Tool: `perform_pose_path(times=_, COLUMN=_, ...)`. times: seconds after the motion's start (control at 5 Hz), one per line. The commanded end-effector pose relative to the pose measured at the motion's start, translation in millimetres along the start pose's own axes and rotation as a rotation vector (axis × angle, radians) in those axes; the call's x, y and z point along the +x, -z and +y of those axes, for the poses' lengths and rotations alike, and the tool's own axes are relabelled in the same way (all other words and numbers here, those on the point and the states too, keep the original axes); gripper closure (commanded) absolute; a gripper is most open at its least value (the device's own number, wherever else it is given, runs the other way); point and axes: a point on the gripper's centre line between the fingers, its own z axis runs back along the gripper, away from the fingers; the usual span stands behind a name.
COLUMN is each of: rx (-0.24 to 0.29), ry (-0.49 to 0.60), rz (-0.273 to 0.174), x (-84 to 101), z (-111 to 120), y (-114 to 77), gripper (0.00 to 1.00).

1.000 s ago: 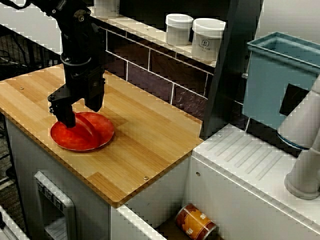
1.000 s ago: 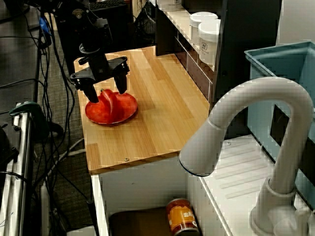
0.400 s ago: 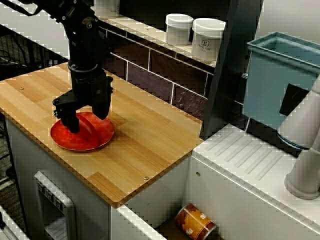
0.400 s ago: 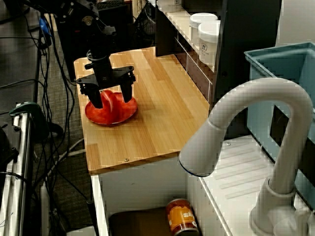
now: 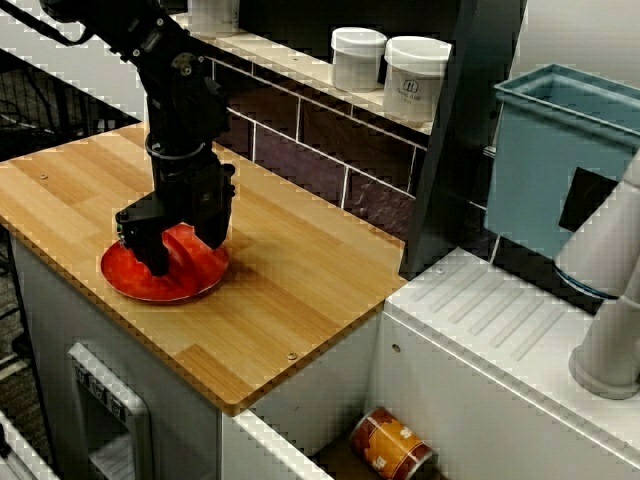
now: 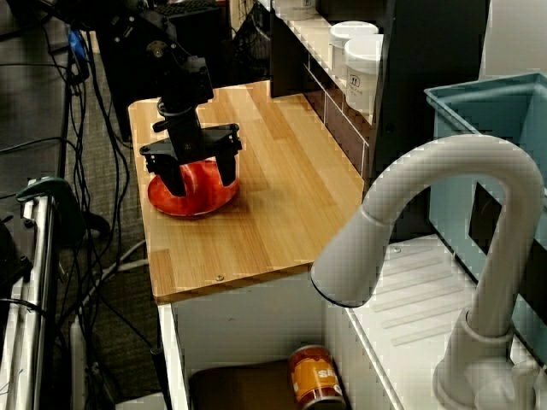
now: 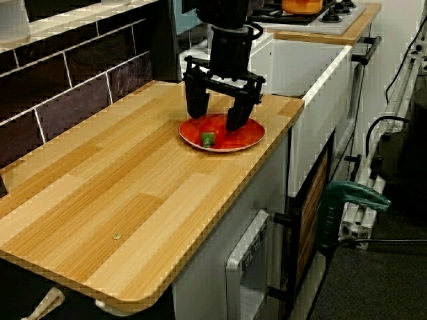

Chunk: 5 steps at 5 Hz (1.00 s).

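A red plate (image 5: 135,282) lies on the wooden counter (image 5: 290,290) near its front edge. On it rests a red pepper-like object (image 5: 182,240) with a green stem (image 7: 208,139). My black gripper (image 5: 183,243) is open and lowered over the plate, one finger on each side of the red object. The view past the faucet shows the gripper (image 6: 199,173) straddling the red object (image 6: 202,177) above the plate (image 6: 175,203). In the view along the counter the fingers (image 7: 195,101) reach down to the plate (image 7: 250,137). Contact with the object cannot be made out.
Two white jars (image 5: 415,78) stand on the shelf above the tiled wall. A teal bin (image 5: 560,150) and a white faucet (image 6: 427,213) are to the right. A can (image 5: 392,445) lies in the sink below. A stove (image 7: 313,13) stands beyond the counter.
The gripper has come down and shifted slightly right, from above the plate's left side to around the red object. Its fingers stay spread. Plate and object have not moved.
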Motion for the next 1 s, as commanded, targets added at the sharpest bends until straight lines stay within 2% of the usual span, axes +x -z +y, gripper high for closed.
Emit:
perform_pose_path(times=0.0, rx=-0.023, ry=-0.033, rz=0.0, x=-15.1, z=-4, y=1.9, gripper=0.0)
perform_pose_path(times=0.2, rx=-0.007, ry=-0.083, rz=-0.003, x=-16.4, z=-4, y=1.7, gripper=0.0)
perform_pose_path(times=0.4, rx=0.009, ry=-0.085, rz=0.014, x=-17.5, z=-3, y=-0.7, gripper=1.0)
perform_pose_path(times=0.6, rx=-0.029, ry=-0.11, rz=0.064, x=-23.5, z=3, y=-11.1, gripper=1.0)
perform_pose_path(times=0.8, rx=-0.053, ry=-0.142, rz=0.042, x=-42.1, z=6, y=-27.5, gripper=1.0)
